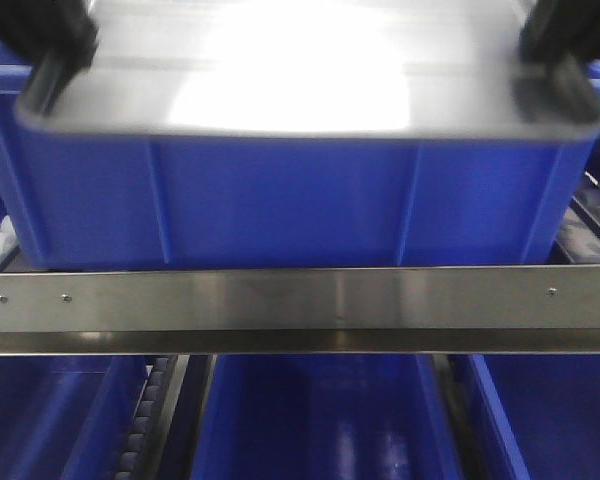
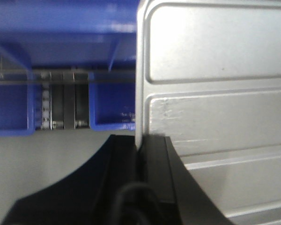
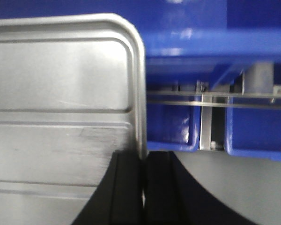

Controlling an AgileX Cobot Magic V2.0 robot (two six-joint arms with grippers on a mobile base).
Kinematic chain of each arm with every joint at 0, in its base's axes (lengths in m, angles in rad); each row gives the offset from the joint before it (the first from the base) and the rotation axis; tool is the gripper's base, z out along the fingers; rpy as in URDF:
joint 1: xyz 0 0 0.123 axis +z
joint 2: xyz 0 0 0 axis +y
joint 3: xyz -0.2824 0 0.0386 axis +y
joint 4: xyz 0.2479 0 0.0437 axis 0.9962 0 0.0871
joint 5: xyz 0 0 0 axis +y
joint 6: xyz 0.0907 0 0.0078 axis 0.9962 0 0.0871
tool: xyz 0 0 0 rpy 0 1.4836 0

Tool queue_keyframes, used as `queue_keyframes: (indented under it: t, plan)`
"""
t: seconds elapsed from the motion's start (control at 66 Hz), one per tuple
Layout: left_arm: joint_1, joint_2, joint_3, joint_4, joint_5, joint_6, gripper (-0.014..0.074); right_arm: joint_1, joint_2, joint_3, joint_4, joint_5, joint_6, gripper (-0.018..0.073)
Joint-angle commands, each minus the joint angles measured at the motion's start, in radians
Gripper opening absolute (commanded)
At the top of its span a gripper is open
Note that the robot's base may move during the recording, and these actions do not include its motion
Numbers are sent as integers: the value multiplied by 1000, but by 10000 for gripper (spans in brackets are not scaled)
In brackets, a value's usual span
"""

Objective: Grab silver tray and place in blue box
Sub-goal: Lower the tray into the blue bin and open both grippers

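while the front view shows the silver tray [image 1: 310, 80] held over the blue box [image 1: 290, 200], grabbing looks done and only lowering it in is left. left wrist view: the left claw [image 2: 141, 154] pinches its rim. right wrist view: the right claw [image 3: 143, 164] pinches the opposite rim.

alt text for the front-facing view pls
A silver tray, pinched at each end by the left fingers and right fingers, is held level over the top of a blue box. A steel rail crosses below, with more blue boxes under it.

Blue box [image 1: 280, 215] sits on roller rack [image 1: 592, 232] behind steel rail [image 1: 300, 300].
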Motion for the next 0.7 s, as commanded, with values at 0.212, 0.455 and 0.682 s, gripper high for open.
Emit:
queue_keyframes:
  t: [0.212, 0.455, 0.682]
  plan:
    - [167, 136, -259, -204, -204, 341, -104, -45, 152, -298, -22, -118, -160, 60]
    - [280, 260, -415, -274, -275, 472, -104, -172, 324, -499, 96, -207, -296, 59]
    - [356, 351, -434, -274, -407, 475, -104, -288, 451, -590, 216, -276, -421, 59]
